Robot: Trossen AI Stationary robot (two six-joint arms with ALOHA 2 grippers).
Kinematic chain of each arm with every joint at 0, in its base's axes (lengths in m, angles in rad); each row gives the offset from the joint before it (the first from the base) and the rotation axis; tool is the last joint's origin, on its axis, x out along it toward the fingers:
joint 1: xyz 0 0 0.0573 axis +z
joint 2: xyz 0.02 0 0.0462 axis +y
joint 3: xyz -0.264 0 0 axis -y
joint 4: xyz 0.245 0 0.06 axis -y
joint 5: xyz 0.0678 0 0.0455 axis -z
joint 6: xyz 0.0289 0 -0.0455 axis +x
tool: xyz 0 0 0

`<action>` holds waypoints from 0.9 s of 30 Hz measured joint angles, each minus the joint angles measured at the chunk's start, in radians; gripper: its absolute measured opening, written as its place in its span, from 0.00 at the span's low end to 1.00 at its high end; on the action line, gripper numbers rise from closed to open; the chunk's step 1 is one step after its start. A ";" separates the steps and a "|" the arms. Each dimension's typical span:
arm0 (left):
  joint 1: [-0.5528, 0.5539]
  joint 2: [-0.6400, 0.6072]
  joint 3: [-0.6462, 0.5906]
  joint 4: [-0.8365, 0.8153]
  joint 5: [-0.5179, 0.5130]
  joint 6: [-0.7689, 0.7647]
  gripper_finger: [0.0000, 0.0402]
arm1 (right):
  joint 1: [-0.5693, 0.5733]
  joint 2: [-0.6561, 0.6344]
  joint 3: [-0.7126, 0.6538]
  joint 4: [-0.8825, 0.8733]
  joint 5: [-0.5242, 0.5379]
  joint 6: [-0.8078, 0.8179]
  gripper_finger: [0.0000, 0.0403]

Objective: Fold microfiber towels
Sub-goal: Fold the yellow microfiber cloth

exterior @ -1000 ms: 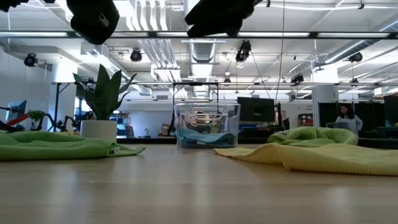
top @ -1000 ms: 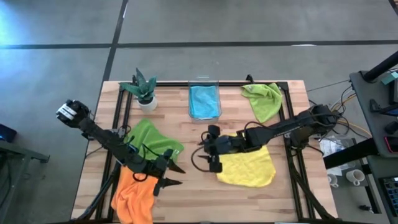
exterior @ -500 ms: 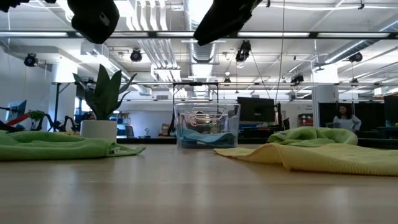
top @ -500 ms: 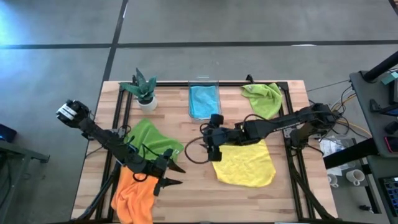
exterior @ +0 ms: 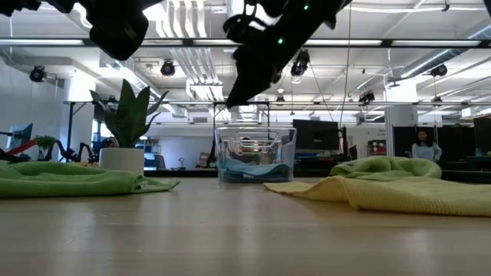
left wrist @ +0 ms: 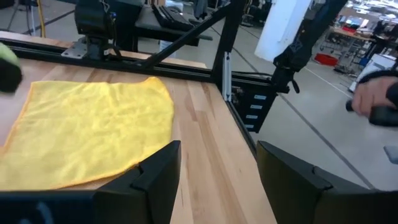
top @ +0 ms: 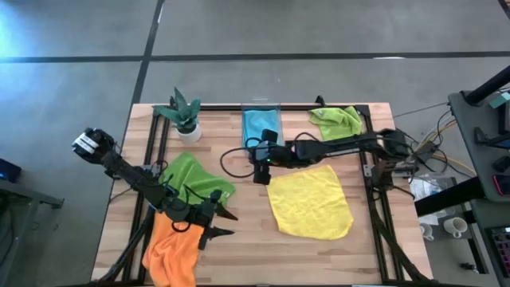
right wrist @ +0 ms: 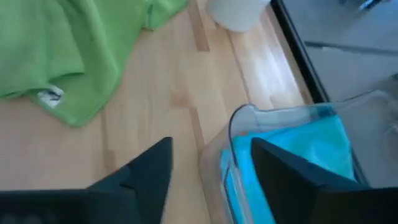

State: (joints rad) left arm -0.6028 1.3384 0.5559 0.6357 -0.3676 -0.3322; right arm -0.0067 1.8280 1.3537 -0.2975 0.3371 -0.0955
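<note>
The right gripper [top: 256, 163] hangs with its 2 fingers spread and empty, above bare wood beside the clear plastic bin [top: 262, 108] that holds the blue towel [top: 260, 127]; its arm stretches low across the table [top: 239, 239] from the right. The left gripper [top: 225, 224], jaws also apart and holding nothing, hovers beside the rumpled orange towel [top: 170, 247]. The soft yellow towel [top: 311, 201] lies flat, 1 green towel [top: 191, 177] left, another [top: 338, 121] bunched at the back.
</note>
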 joint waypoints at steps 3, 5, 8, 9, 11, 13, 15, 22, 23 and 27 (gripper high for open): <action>0.006 0.000 0.000 0.001 -0.005 0.002 0.49 | -0.009 0.043 0.020 0.022 0.005 0.014 0.32; 0.008 0.000 0.000 0.001 -0.005 0.003 0.49 | -0.016 0.067 0.030 0.020 0.007 0.044 0.18; 0.012 0.000 0.000 0.001 -0.005 0.004 0.49 | -0.028 0.087 0.032 0.018 0.004 0.081 0.05; 0.013 0.000 0.000 0.001 -0.005 0.004 0.49 | -0.033 0.088 0.032 0.017 0.005 0.086 0.05; 0.013 0.000 0.000 0.001 -0.005 0.001 0.49 | -0.035 0.092 0.032 0.018 0.007 0.087 0.04; 0.013 0.000 0.001 0.005 -0.004 0.001 0.49 | -0.034 0.089 0.032 0.017 0.015 0.077 0.03; 0.012 0.000 0.003 0.012 -0.004 0.007 0.49 | -0.028 0.072 0.032 0.017 0.028 0.061 0.02; 0.056 0.085 0.010 0.010 -0.008 0.025 0.49 | 0.034 -0.035 0.014 -0.013 0.034 0.009 0.02; 0.067 0.113 0.021 0.013 -0.008 0.026 0.49 | 0.049 -0.054 0.006 -0.016 0.033 0.009 0.02; 0.101 0.249 0.082 0.009 -0.008 0.080 0.49 | 0.122 -0.122 -0.045 -0.019 0.033 0.004 0.02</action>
State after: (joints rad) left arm -0.5021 1.5876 0.6379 0.6444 -0.3759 -0.2525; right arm 0.1149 1.7059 1.3082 -0.3163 0.3698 -0.0912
